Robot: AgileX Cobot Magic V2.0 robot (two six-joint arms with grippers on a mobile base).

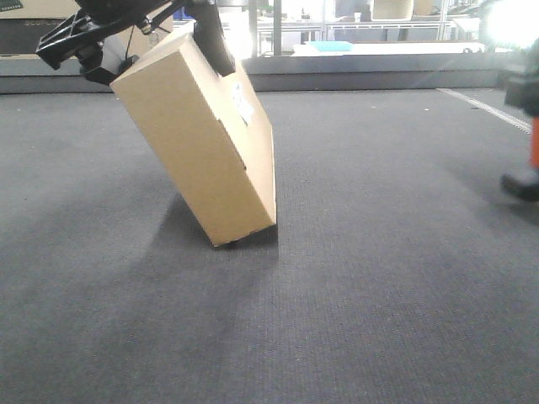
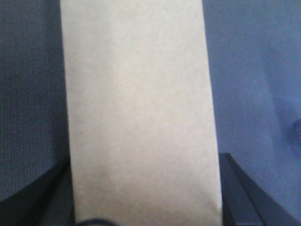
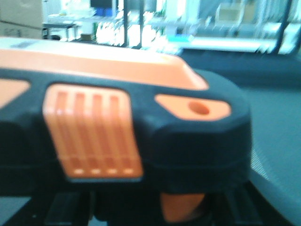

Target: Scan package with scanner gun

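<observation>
The package [image 1: 198, 143], a plain brown cardboard box, leans to the left with only its lower left corner on the grey carpet. A small white label [image 1: 244, 105] shows on its right face. My left gripper [image 1: 160, 50] is shut on the box's upper end. In the left wrist view the package [image 2: 141, 108] fills the middle between the dark fingers [image 2: 237, 193]. The scanner gun [image 3: 141, 122], black with orange panels, fills the right wrist view, and my right gripper [image 3: 155, 212] is shut on its orange handle. Its handle and base [image 1: 526, 172] show at the right edge of the front view.
Grey carpet [image 1: 379, 278] covers the whole work surface, with a white line [image 1: 488, 109] at the far right. A low ledge [image 1: 379, 80] bounds the back, with shelving and a blue tray [image 1: 328, 46] behind it. Printed cartons [image 3: 19, 19] stand at the far left.
</observation>
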